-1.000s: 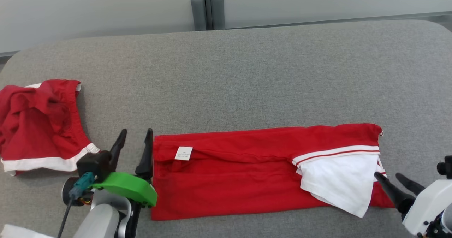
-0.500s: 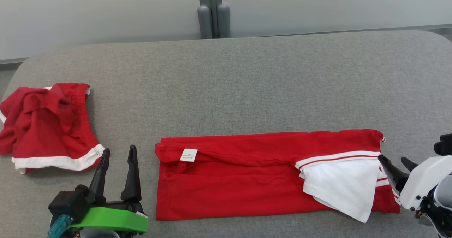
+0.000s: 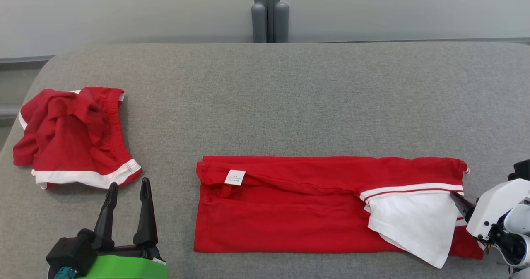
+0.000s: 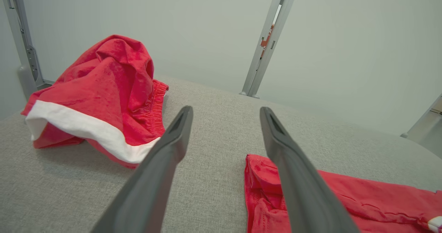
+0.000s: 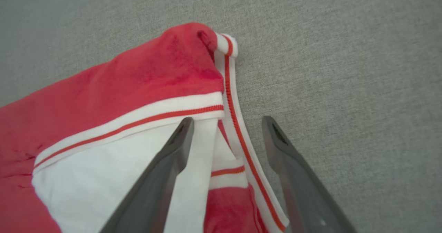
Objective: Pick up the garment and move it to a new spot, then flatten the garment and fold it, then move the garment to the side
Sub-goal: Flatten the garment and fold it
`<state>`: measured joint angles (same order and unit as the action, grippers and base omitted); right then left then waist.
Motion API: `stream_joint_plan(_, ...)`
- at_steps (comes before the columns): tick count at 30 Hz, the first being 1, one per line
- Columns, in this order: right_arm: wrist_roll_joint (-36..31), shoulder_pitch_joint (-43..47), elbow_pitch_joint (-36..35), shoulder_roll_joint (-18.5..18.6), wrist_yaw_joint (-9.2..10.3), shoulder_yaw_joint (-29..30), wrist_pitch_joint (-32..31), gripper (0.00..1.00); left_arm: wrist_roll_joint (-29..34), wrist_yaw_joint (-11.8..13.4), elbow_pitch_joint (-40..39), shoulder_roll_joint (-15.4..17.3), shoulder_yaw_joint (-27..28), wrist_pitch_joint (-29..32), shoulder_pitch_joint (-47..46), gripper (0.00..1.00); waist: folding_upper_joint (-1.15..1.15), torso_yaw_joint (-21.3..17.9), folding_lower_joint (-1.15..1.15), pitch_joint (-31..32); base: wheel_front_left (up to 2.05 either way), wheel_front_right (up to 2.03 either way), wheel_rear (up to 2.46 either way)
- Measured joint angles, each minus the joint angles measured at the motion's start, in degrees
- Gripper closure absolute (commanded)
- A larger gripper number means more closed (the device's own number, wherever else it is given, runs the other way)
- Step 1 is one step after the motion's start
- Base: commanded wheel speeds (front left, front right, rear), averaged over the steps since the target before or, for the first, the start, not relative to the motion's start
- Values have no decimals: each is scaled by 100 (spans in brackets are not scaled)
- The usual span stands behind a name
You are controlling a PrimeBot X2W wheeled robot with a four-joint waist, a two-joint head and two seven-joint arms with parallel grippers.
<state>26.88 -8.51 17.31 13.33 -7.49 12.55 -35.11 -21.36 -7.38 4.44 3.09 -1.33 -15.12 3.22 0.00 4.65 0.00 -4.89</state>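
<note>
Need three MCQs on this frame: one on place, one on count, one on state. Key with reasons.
1. The crumpled red white-trimmed cloth shorts lie:
A. to the robot's left of the long folded red cloth garment
B. on it
C. to its right
2. Red garments on the grey fabric surface:
A. one
B. two
C. three
3. The left claw is:
A. shut on cloth
B. open, empty
C. shut, empty
Key: 1A, they sit apart at the head view's left; 2B, just those two; 3B, fingers apart, nothing between.
</note>
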Motion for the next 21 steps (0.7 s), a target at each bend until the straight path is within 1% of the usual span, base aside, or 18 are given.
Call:
stream_joint_plan(6, -207, -286, 581, -160, 0, 165, -51, 0, 1, 0, -4, -11, -42, 0, -3, 0, 0, 130, 0, -161, 0, 0, 0)
stream_joint_plan(12, -412, -498, 884, -188, 0, 200, -296, 0, 16, 0, -5, -12, -65, 0, -15, 0, 0, 264, 0, -274, 0, 0, 0)
stream_joint_plan(13, -454, -532, 915, -180, 1, 188, -341, 23, 16, 0, -7, -12, -59, 0, -15, 0, 0, 277, 0, -288, 0, 0, 0)
stream_joint_plan(14, -498, -573, 934, -172, 0, 171, -364, 97, 16, 0, -8, -12, -57, 0, -16, 0, 0, 283, 0, -301, 0, 0, 0)
stream_joint_plan(15, -545, -601, 940, -170, 0, 170, -359, 100, 16, 0, -10, -14, -55, 0, -18, 0, 0, 284, 0, -310, 0, 0, 0)
stream_joint_plan(18, -748, -724, 968, -162, -12, 258, -252, 100, 15, -1, -18, -16, -20, 0, -23, 0, 0, 260, 0, -327, 0, 0, 0)
stream_joint_plan(21, -1044, -824, 943, -154, -14, 500, -163, 100, -4, -1, -35, -18, 57, 0, -25, 0, 0, 199, 0, -328, 0, 0, 0)
